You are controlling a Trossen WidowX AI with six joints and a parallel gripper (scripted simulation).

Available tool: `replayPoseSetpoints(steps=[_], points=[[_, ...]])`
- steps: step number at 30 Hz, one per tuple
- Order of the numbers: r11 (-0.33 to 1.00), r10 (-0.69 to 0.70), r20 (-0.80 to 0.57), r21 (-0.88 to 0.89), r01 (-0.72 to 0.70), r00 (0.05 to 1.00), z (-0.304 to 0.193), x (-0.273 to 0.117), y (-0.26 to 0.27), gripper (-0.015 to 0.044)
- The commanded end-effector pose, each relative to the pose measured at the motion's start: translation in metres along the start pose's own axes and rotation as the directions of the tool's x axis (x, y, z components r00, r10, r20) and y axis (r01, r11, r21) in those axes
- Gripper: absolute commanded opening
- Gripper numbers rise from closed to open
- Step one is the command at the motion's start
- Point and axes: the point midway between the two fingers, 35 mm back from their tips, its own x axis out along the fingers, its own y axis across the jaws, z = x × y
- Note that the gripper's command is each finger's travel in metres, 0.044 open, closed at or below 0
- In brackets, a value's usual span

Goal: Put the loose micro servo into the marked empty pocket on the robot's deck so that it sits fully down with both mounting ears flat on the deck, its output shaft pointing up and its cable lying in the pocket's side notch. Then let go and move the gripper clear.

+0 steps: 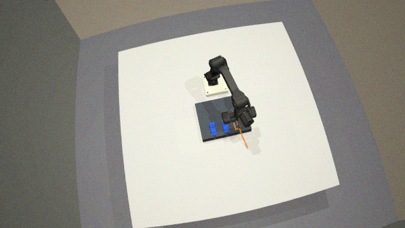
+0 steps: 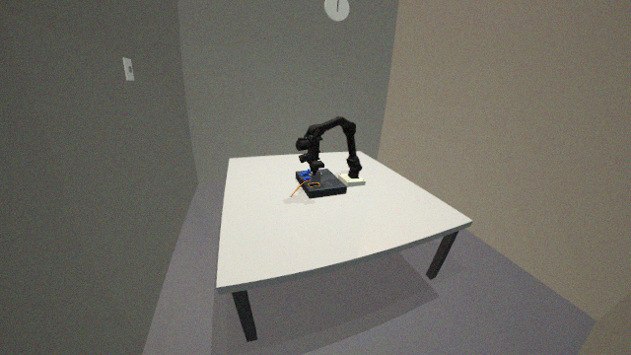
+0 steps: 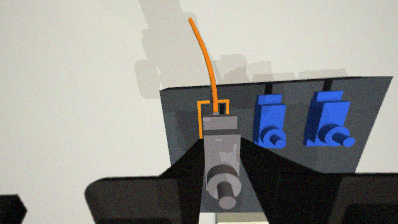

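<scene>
The loose grey servo [image 3: 221, 150] is held between the fingers of my gripper [image 3: 220, 142] [image 1: 237, 122] [image 2: 315, 177]. Its output shaft points up toward the wrist camera. Its orange cable [image 3: 207, 60] [image 1: 243, 139] [image 2: 298, 188] runs out past the deck's edge, over the table. The dark deck [image 3: 180, 107] [image 1: 202, 111] [image 2: 329, 192] bears the pocket's orange outline [image 3: 200, 120] [image 1: 234, 126] [image 2: 314, 186]. In the wrist view the servo covers most of the pocket; a dark bit of it shows beside the cable. The servo looks held above the deck; its exact height cannot be told.
Two blue servos [image 3: 272, 115] [image 3: 332, 112] [image 1: 212, 128] [image 1: 225, 126] sit in the deck beside the marked pocket, close to one finger. The arm's pale base plate [image 1: 216, 92] [image 2: 356, 182] lies behind the deck. All stand on the white table [image 1: 177, 177] [image 2: 296, 232].
</scene>
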Motion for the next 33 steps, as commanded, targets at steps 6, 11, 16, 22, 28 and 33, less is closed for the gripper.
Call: replayPoseSetpoints(steps=[6,11,16,22,28,33], points=[[1.000,-0.001,0.012,-0.005,0.001,1.000,0.005,0.010,0.000,0.0000],[1.000,-0.001,0.012,-0.005,0.001,1.000,0.005,0.015,0.000,0.0000],[1.000,-0.001,0.012,-0.005,0.001,1.000,0.005,0.015,0.000,0.0000],[1.000,-0.001,0.012,-0.005,0.001,1.000,0.005,0.017,0.000,0.0000],[1.000,-0.001,0.012,-0.005,0.001,1.000,0.005,0.022,0.000,0.0000],[1.000,-0.001,0.012,-0.005,0.001,1.000,0.005,0.026,0.000,0.0000]])
